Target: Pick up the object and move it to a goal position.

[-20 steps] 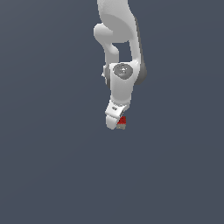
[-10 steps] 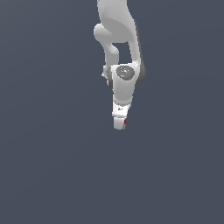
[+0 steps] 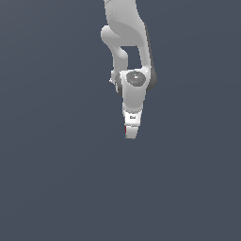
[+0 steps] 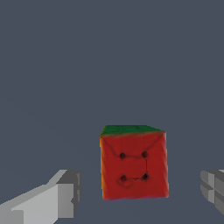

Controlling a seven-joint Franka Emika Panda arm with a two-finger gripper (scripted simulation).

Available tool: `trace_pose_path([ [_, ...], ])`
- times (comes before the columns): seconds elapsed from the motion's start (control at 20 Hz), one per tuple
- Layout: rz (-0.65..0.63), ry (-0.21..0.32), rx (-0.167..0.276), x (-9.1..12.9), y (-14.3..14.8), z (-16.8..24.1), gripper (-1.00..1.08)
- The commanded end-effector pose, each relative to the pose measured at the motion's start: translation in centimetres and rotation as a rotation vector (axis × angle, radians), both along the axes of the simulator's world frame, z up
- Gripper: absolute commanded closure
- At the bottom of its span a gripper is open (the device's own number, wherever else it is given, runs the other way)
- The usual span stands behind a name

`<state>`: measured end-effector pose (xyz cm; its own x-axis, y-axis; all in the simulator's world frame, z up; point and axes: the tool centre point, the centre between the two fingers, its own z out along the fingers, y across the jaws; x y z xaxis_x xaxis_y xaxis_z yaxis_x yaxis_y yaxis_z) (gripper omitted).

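Red and green-topped, the object (image 4: 134, 165) sat square between my two fingers (image 4: 65, 192) with clear gaps either side, so my gripper (image 3: 131, 134) hung spread wide and held nothing, straddling it, I judged, for a centred pinch.

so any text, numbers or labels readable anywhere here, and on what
None. No words, numbers or brand marks can be read in either view.
The cube: its red face bears only four dark dots joined by thin lines, a pattern and not letters; its green face is plain.
The gripper and arm: plain, no markings visible.
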<state>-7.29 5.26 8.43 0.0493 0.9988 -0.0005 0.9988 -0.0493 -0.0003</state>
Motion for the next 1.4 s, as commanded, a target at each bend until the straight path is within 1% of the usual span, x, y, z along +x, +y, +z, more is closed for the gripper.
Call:
trace_pose_path([
  [0.0, 0.016, 0.000, 0.000, -0.1, 0.1, -0.1, -0.92],
  [0.35, 0.015, 0.000, 0.000, -0.1, 0.1, -0.6, -0.92],
  [0.8, 0.019, 0.000, 0.001, -0.2, 0.1, -4.4, -0.92],
  [1.05, 0.020, 0.000, 0.000, -0.2, 0.1, -5.1, -0.92],
  [1.1, 0.020, 0.000, 0.000, -0.2, 0.1, -5.1, 1.08],
  [1.35, 0.020, 0.000, 0.000, -0.2, 0.1, -5.1, 1.08],
])
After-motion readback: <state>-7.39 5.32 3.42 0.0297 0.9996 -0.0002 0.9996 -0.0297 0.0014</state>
